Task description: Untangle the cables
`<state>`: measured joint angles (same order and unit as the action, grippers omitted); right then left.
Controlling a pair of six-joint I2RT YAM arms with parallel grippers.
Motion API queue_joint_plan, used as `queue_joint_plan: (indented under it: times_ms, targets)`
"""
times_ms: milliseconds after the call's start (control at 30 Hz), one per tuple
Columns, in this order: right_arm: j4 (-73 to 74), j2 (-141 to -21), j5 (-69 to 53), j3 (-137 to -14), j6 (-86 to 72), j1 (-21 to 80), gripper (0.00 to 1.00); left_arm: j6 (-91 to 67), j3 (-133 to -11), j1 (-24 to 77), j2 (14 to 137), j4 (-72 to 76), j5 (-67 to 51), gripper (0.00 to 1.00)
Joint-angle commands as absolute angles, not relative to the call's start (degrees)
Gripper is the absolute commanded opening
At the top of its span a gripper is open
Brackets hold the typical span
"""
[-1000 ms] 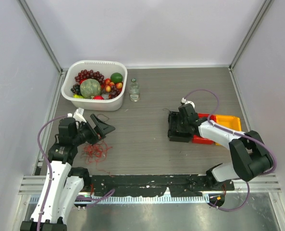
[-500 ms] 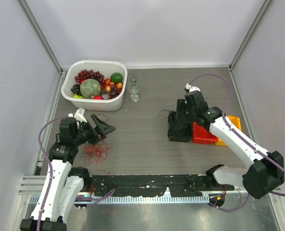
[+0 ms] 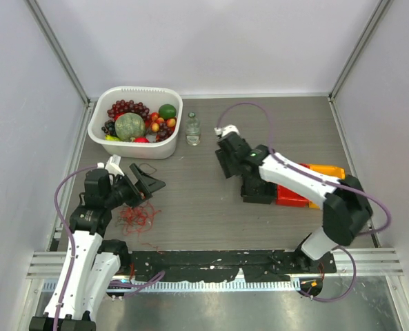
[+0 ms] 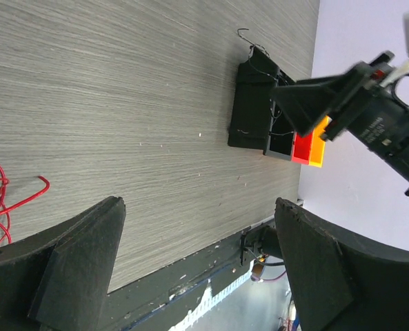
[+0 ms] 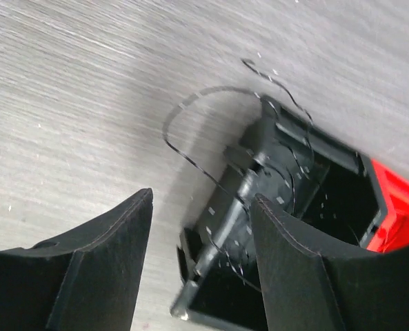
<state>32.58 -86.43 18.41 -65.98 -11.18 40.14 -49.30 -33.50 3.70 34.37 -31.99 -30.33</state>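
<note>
From above, the left fingers (image 3: 151,185) stand spread well above the desk (image 3: 204,221). The red cables (image 3: 138,217) lie in a loose clump just behind them, toward the arm's base. The right fingers (image 3: 225,157) sit well apart from that clump. A black box (image 3: 258,189) lies just beside them, with a red bin (image 3: 290,198) beyond it.

In the left wrist view, both left fingers (image 4: 80,269) are wide apart and pinch nothing. The red cables (image 4: 1,186) curl on the desk just outside one finger. The black box (image 4: 254,103), draped with dark cables (image 4: 254,48), sits far ahead.

In the right wrist view, the right fingers (image 5: 87,255) are spread. The dark cables (image 5: 190,131) loop over the desk and across the black box (image 5: 280,207) just ahead of the tips. I cannot tell whether they touch the fingers.
</note>
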Motion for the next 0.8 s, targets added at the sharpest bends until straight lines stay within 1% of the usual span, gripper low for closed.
queue_joint_plan:
  times_ms: [0, 33, 233, 267, 333, 400, 433, 467, 500, 667, 767]
  targets:
    - [34.8, -95.3, 34.4, -74.4, -4.7, 45.8, 0.63, -49.3, -33.6, 3.4, 33.0, -30.9, -32.2, 0.95]
    - [35.2, -96.2, 37.4, -75.0, -3.6, 46.1, 0.63, -49.2, -33.5, 3.5, 32.8, -30.9, -32.3, 0.96]
    - [34.2, -103.4, 43.1, -78.6, -0.4, 47.4, 0.62, -48.5, -33.2, 3.4, 33.1, -30.9, -32.9, 0.99]
    - [34.1, -104.6, 43.2, -78.9, 1.1, 47.4, 0.61, -48.5, -33.2, 3.5, 33.4, -30.8, -33.0, 0.99]
    - [33.7, -106.4, 44.3, -79.6, 1.6, 47.5, 0.55, -48.5, -33.2, 3.4, 33.6, -30.5, -33.0, 0.99]
    - [34.3, -107.1, 46.1, -80.6, 0.4, 47.5, 0.35, -48.5, -33.4, 3.5, 33.7, -30.5, -33.1, 0.99]
    - [34.4, -106.4, 46.1, -80.8, 0.1, 47.6, 0.15, -48.4, -33.5, 3.4, 33.6, -30.5, -33.1, 0.99]
    - [34.1, -105.8, 45.5, -80.6, -2.1, 47.6, 0.06, -48.3, -33.4, 3.5, 33.7, -30.5, -33.0, 0.99]
    - [33.8, -104.0, 45.2, -79.8, -2.5, 47.5, 0.01, -48.3, -33.3, 3.4, 33.6, -30.5, -33.0, 0.99]
    - [35.9, -97.7, 44.4, -76.7, -9.5, 47.5, 0.01, -48.5, -33.0, 3.4, 33.7, -30.5, -33.0, 0.99]
    - [36.2, -91.3, 44.4, -71.5, -13.9, 47.3, 0.01, -48.6, -33.0, 3.5, 33.7, -30.2, -32.9, 0.99]
